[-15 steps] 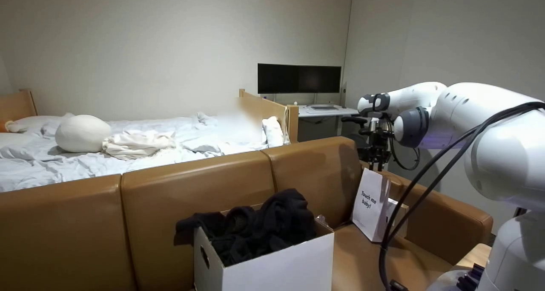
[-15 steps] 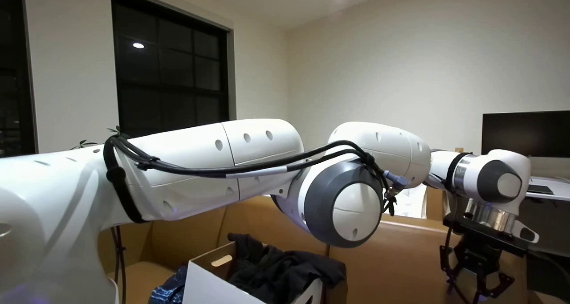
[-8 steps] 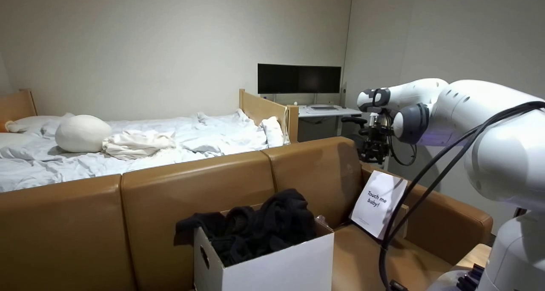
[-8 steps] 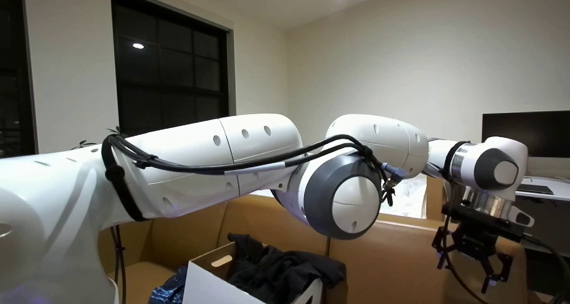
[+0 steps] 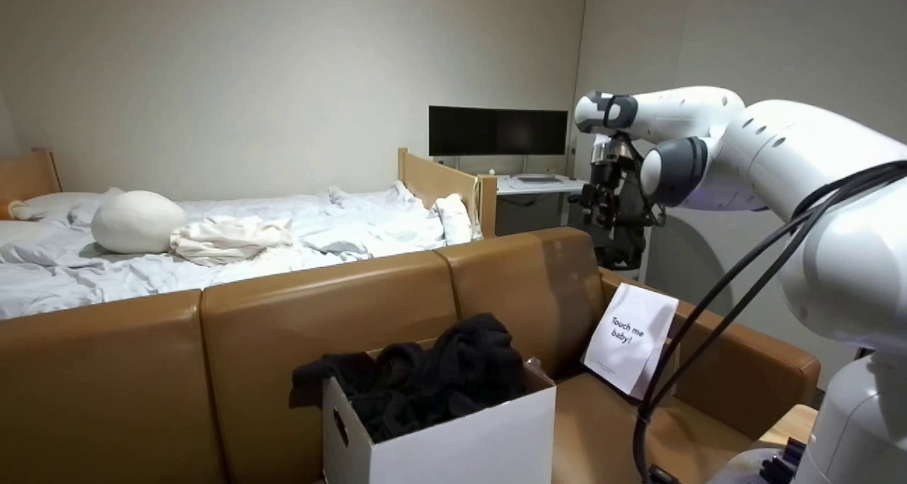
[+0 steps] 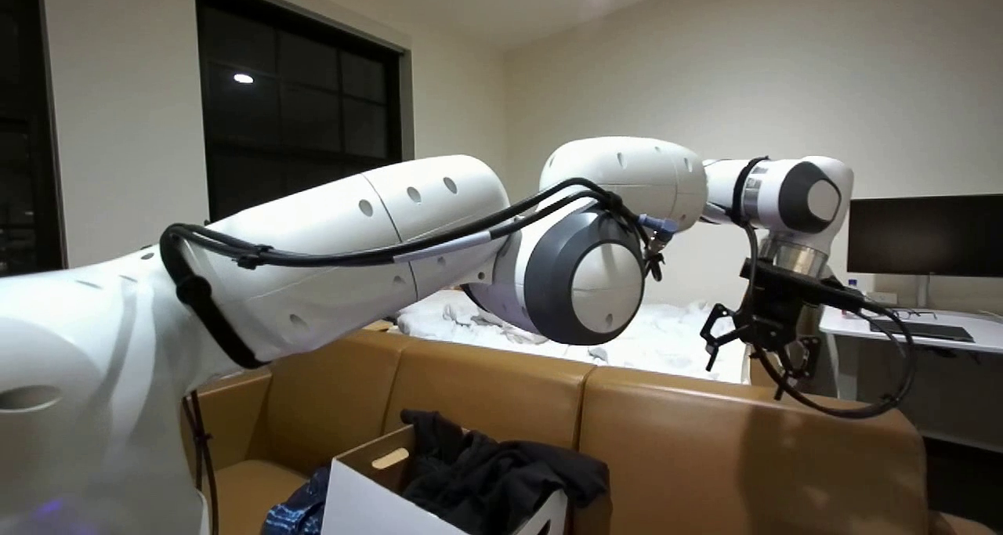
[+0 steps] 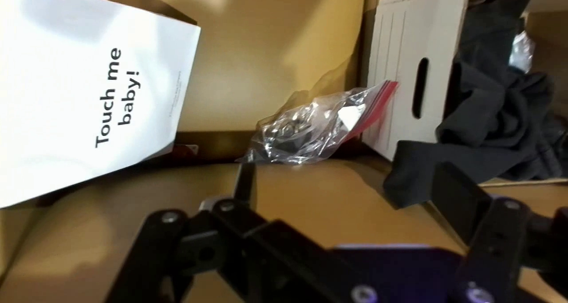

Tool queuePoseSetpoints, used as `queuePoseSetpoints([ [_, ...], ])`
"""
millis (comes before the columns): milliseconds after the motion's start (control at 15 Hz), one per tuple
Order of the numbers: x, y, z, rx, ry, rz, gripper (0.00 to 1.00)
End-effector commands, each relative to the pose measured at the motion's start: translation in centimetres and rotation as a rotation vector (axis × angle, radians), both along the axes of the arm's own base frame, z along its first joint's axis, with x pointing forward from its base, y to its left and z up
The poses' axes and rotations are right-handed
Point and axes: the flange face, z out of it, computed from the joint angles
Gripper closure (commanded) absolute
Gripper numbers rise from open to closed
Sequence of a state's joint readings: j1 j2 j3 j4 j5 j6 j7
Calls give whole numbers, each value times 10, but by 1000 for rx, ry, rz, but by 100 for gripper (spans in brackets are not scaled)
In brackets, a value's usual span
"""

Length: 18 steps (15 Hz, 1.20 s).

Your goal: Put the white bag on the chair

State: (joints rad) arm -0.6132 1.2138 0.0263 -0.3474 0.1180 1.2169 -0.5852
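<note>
The white bag point(image 5: 627, 335) stands tilted on the seat of the tan-brown chair point(image 5: 340, 314), by the armrest, its printed face showing and its lower right edge crossed by the arm's cables. In the wrist view the white bag point(image 7: 88, 85) fills the upper left, off to the side of the fingers. My gripper point(image 7: 348, 185) is open, its two fingers wide apart with only the brown seat point(image 7: 306, 205) seen between them. Both exterior views show the gripper point(image 6: 748, 374) raised above the chair's backrest point(image 6: 666, 433). The bag is out of sight in that exterior view.
A white box point(image 5: 460, 434) of dark clothes point(image 5: 453, 370) sits on the chair, with a clear zip bag point(image 7: 306, 125) beside it. Behind are a bed point(image 5: 319, 222), a desk with monitors point(image 5: 498, 131) and a black office chair point(image 5: 627, 254).
The gripper has let go of the bag's top edge, opened and risen well clear of it. The bag has shifted, its face now turned more toward an exterior camera.
</note>
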Motion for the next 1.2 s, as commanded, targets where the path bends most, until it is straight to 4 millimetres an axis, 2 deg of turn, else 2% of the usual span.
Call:
queuePoseSetpoints([
  [0, 13, 42, 44, -42, 33, 142, 0],
  [333, 76, 98, 74, -249, -151, 106, 0],
  [667, 124, 164, 83, -384, -286, 77, 0],
  [867, 142, 200, 84, -424, -339, 56, 0],
  [933, 135, 190, 83, -381, -317, 82, 0],
  [1000, 139, 199, 82, -382, -322, 88, 0],
  [1133, 140, 202, 81, -381, -320, 92, 0],
])
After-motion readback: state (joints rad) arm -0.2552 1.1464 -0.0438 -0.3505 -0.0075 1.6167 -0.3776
